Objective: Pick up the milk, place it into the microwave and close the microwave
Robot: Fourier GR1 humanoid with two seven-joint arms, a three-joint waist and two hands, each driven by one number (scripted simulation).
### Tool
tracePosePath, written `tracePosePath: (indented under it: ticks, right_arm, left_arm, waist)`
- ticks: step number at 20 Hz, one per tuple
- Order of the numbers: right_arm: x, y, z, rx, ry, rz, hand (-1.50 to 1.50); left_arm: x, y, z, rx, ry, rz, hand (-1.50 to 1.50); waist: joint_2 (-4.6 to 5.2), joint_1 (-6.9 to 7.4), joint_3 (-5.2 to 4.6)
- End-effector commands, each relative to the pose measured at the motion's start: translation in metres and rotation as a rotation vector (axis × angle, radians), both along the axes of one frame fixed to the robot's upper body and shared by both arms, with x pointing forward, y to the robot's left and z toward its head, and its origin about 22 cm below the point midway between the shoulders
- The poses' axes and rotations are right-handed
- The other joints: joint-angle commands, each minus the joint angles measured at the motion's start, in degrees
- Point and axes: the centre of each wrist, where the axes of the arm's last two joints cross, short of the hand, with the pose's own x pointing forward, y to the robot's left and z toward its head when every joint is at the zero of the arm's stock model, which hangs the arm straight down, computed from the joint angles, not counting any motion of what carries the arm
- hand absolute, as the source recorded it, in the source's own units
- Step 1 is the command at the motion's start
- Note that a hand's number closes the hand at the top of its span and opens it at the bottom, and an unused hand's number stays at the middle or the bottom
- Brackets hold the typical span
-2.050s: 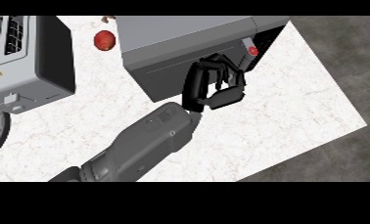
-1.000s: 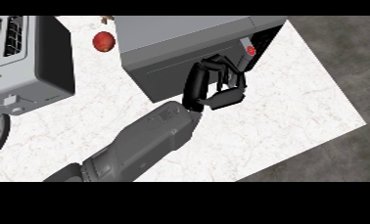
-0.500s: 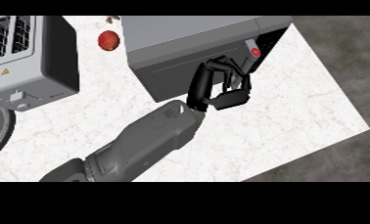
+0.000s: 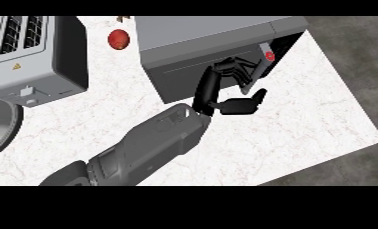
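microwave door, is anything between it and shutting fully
Nothing visible blocks the microwave door. It is shut, with a dark control panel at its right end. The hand rests its fingers against the door front.

A microwave [image 4: 214,48] stands on the counter [image 4: 295,133] directly behind the right hand [image 4: 225,90], whose fingers reach up against the microwave's door [image 4: 199,73]. At the door's far-right edge, just right of the fingers, a grey handle with a red end sticks out in front. Well to the left of the hand sits a toaster-like appliance [image 4: 37,58]. Between it and the microwave, behind and left of the hand, a small round fruit [image 4: 117,38] lies on the counter.
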Motion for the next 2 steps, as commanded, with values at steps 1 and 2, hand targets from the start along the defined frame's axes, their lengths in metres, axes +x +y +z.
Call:
tracePosePath:
  ticks: [1,2]
  right_arm:
    - [-0.0047,-0.0011,0.0039,-0.015,0.001,-0.004,-1.5]
    - [-0.007,-0.001,-0.002,-0.013,0.032,-0.005,-1.5]
  left_arm:
    - [0.0208,0.0381,-0.0334,0.058,0.146,0.261,-1.5]
    - [0.0221,0.0372,-0.0308,0.047,0.159,0.266,-1.5]
  waist:
    - [0.51,1.63,-0.04]
    - [0.47,1.08,0.02]
